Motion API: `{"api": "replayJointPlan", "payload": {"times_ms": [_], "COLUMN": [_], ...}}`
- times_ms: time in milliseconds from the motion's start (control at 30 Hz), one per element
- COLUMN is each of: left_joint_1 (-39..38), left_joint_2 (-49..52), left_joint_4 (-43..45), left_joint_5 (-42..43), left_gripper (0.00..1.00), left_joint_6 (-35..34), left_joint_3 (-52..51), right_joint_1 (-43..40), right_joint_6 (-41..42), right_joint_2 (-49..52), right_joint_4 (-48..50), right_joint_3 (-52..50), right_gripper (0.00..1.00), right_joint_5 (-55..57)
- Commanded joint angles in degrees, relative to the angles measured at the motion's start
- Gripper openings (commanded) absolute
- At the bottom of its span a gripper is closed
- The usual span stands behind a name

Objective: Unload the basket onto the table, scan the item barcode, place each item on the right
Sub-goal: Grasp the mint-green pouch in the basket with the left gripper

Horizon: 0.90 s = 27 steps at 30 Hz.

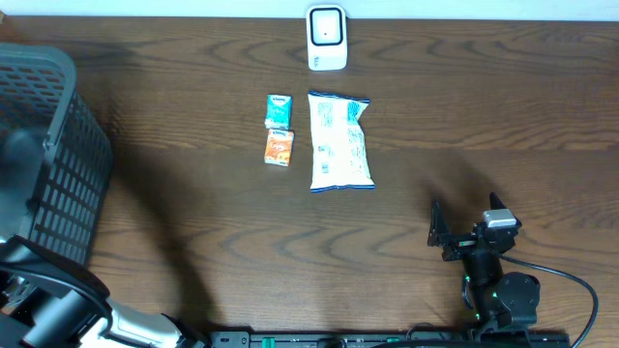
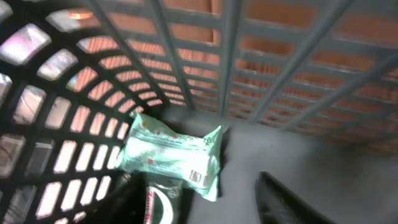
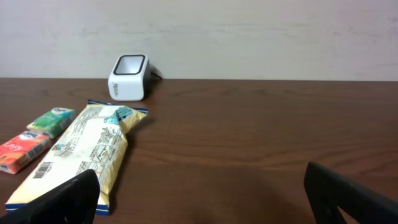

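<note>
Right gripper [image 3: 200,169] jaws wide, empty; left gripper [image 2: 194,179] jaws apart over a pale green packet [image 2: 171,152] inside the black mesh basket [image 2: 323,155]. White-and-blue snack bag [image 3: 81,155] lies on the table [image 3: 249,124] near the white scanner [image 3: 129,78]. Gripping its barcode end may hide the code.

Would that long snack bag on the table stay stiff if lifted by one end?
Probably not: the snack bag looks like thin film with crimped ends, so it would likely sag. It lies flat, so rolling seems unlikely. It looks slightly puffed, so probably light.
</note>
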Motion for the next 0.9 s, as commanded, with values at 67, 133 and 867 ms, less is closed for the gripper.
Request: {"api": "replayJointPlan", "payload": {"times_ms": [67,133,867], "left_joint_1": [-0.11,-0.09,0.11], "left_joint_2": [4.44,5.99,14.08], "left_joint_4": [0.13,0.50,4.63], "left_joint_5": [0.13,0.15,-6.73], "left_gripper": [0.78,0.79,0.79], "left_joint_6": [5.99,5.90,1.16], "left_joint_3": [-2.69,-3.89,-6.36], "right_joint_1": [-0.35,-0.35,-0.35], "right_joint_6": [0.57,0.57,0.57], "right_joint_2": [-0.11,-0.11,-0.11], "right_joint_4": [-0.22,-0.22,-0.22], "right_joint_3": [-0.09,-0.09,-0.09], "right_gripper": [0.99,0.99,0.99], "right_joint_5": [0.31,0.31,0.31]}}
